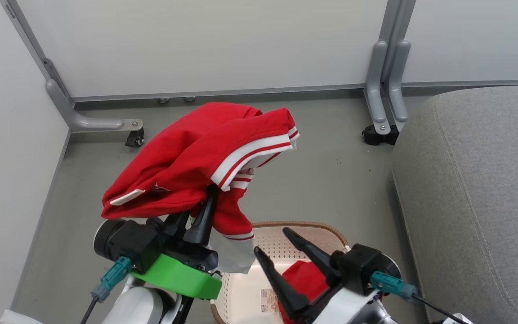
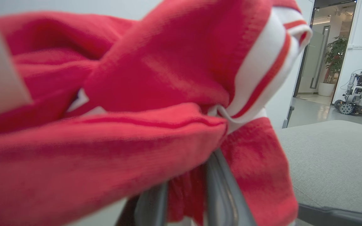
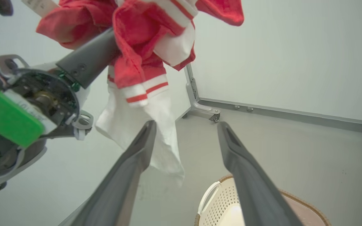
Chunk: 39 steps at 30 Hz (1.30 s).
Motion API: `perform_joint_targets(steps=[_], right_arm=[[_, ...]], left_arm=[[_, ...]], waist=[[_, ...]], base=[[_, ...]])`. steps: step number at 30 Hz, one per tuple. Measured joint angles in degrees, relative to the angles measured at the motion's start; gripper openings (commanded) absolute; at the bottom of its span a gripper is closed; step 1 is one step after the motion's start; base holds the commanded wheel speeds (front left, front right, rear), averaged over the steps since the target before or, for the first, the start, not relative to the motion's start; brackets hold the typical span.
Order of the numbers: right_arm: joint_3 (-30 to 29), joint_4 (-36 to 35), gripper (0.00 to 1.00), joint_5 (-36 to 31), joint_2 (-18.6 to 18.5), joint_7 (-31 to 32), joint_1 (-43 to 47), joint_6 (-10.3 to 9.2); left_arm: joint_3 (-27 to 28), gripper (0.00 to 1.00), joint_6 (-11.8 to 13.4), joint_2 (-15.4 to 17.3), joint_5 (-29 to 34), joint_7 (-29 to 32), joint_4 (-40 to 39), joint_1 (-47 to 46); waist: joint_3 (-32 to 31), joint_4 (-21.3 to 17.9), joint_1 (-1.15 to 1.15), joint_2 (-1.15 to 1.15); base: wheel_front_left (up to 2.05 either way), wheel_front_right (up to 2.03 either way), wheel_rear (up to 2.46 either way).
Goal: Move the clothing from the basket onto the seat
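The step in hand looks like the carry: the striped red garment [image 1: 205, 157] hangs bunched above the basket [image 1: 326, 231], toward the basket's left and far side, fully lifted out, while the grey seat [image 1: 479, 189] stands off the basket's right side. To do it well, I would keep the clamp firm, hold the load high enough that the white fabric dangling lowest clears the basket's brown rim, swing across the basket to its right, and let go only once most of the cloth rests on the cushion rather than its rounded edge. The left gripper [image 1: 205, 211] is nearly closed, its dark fingers pinching a fold of this garment, which drapes over them. The right gripper [image 1: 271, 240] is spread wide and holds nothing, poised over the basket. The plain red garment [image 1: 306, 276] lies inside the basket, so half the job remains
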Motion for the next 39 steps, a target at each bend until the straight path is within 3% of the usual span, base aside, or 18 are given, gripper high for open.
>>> perform_joint_targets(steps=[7,17,18,20,39], right_arm=[[7.2,4.3,1.00,2.7,-0.6,-1.3,-7.0,0.00],[12.9,16.1,1.00,5.4,0.3,-5.6,-18.8,0.00],[13.3,17.1,0.95,5.8,0.3,-5.9,-19.6,0.00],[13.8,18.5,0.00,6.3,0.3,-6.6,-20.6,0.00],[15.9,24.3,0.00,10.2,0.4,-9.3,-24.3,0.00]], left_arm=[[-0.7,0.00,0.0,-0.1,0.0,0.0,0.0,-0.5],[-1.8,0.00,-0.1,-0.7,0.0,0.0,-0.2,-1.5],[-1.9,0.00,-0.1,-0.7,0.0,0.0,-0.1,-1.6],[-1.9,0.00,-0.1,-0.7,0.0,0.0,-0.1,-1.7],[-2.7,0.00,0.0,-0.7,-0.1,0.0,0.0,-1.7]], waist=[[0.4,0.9,0.00,0.00],[1.9,2.5,0.00,0.00],[2.0,2.7,0.00,0.00],[2.2,2.8,0.00,0.00],[2.0,2.9,0.00,0.00]], base=[[0.00,0.00,0.00],[0.00,0.00,0.00],[0.00,0.00,0.00],[0.00,0.00,0.00],[0.00,0.00,0.00]])
